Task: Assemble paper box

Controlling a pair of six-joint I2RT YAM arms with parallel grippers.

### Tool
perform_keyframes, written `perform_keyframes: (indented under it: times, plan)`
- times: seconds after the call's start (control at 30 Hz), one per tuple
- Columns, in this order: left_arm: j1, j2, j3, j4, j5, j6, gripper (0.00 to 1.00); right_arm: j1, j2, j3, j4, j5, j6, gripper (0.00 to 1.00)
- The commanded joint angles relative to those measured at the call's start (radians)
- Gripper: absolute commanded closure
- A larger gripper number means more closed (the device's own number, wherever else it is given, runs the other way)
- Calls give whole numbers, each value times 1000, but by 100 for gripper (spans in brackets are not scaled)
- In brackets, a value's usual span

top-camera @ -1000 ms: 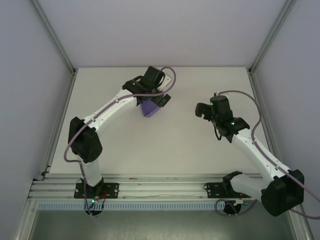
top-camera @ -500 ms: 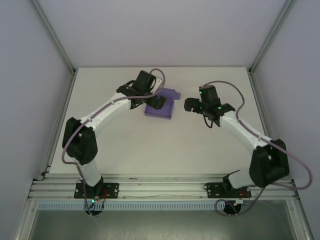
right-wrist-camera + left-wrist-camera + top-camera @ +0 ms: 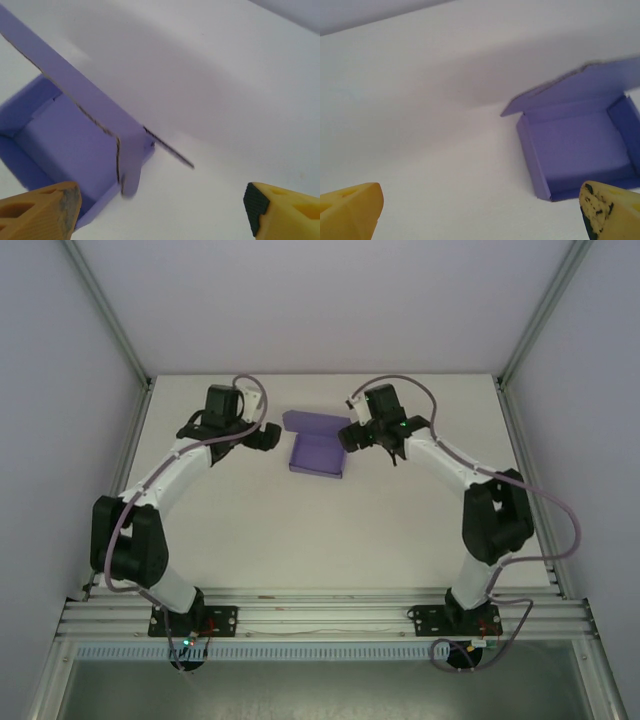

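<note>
Bright, even, diffuse light; soft shadows on table (image 3: 420,125); wrist views slightly soft, fingertips (image 3: 35,210) blurred; no glare.

Matt purple paper box (image 3: 318,452); smooth matt white table (image 3: 300,530); yellow plastic fingertips (image 3: 350,212).

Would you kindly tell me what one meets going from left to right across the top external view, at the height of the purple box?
left claw → paper box, lying open on the table → right claw
</note>
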Motion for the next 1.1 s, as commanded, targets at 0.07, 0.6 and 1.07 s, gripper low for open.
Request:
perform_keyframes:
  times: [0.07,0.6,1.07]
  plan:
    - [-8,139,81,72,105,244,0,-47,105,127,-64,-99,-201,41]
    - [-6,478,545,-273,270,457,22,-114,241,362,-342,-313,-481,94]
    - [3,389,522,-423,186,600,22,-146,201,427,-659,-454,-778,100]
